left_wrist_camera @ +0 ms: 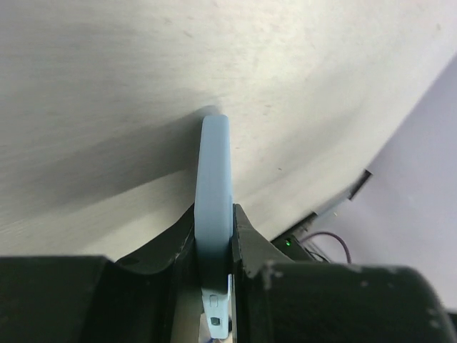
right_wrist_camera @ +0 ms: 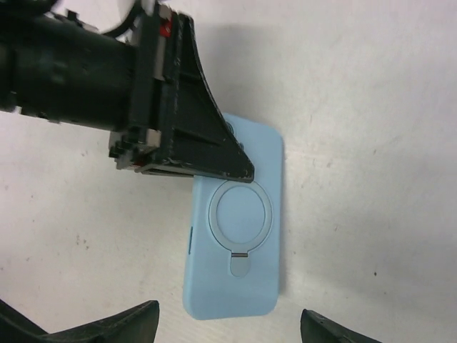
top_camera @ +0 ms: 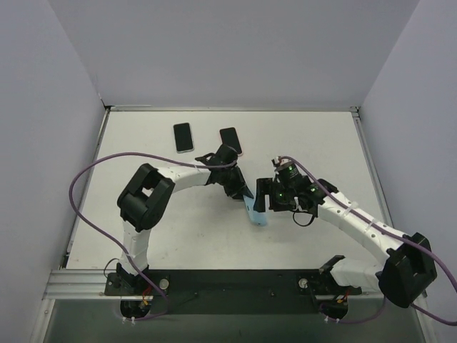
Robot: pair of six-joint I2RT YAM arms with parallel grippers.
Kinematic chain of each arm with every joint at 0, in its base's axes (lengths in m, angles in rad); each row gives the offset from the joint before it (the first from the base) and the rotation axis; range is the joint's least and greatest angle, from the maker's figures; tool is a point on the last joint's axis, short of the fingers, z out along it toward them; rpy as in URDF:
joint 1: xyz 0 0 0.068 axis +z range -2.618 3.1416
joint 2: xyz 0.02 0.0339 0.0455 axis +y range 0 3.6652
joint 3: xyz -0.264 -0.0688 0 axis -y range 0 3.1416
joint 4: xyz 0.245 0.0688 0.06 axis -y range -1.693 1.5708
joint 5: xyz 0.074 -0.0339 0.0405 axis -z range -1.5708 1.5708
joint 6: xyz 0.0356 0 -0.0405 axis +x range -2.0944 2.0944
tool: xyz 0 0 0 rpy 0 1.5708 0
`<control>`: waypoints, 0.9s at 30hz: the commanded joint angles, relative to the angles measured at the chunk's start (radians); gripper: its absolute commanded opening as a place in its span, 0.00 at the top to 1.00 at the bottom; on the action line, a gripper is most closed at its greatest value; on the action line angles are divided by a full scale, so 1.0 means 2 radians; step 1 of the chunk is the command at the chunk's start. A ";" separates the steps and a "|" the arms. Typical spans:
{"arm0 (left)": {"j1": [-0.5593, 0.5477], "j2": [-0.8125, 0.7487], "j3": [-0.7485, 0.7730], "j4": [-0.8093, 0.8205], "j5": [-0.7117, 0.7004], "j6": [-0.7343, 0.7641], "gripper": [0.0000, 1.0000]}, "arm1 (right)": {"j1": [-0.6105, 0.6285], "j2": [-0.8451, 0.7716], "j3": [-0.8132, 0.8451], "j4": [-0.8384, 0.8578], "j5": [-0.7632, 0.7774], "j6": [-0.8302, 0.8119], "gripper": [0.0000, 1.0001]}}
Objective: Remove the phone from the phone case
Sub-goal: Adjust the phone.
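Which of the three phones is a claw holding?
The light-blue cased one, clamped in the left claw; the other two lie free farther back.

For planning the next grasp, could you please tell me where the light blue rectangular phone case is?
Top view: the case is at table centre, clamped on edge in the left end effector, beside the right end effector.

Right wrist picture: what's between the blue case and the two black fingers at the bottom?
Nothing but bare white table. In the right wrist view, the open fingers of the right gripper sit either side of the blue case, not touching it.
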 commanded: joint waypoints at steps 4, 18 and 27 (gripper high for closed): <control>0.018 -0.045 0.054 -0.170 -0.112 0.032 1.00 | 0.080 -0.001 0.069 -0.035 0.153 -0.033 0.27; 0.020 -0.067 0.076 -0.225 -0.145 0.023 1.00 | 0.189 0.141 0.130 -0.021 0.217 -0.028 0.36; 0.020 -0.070 0.077 -0.223 -0.143 0.010 1.00 | 0.227 0.196 0.132 0.002 0.288 -0.024 0.51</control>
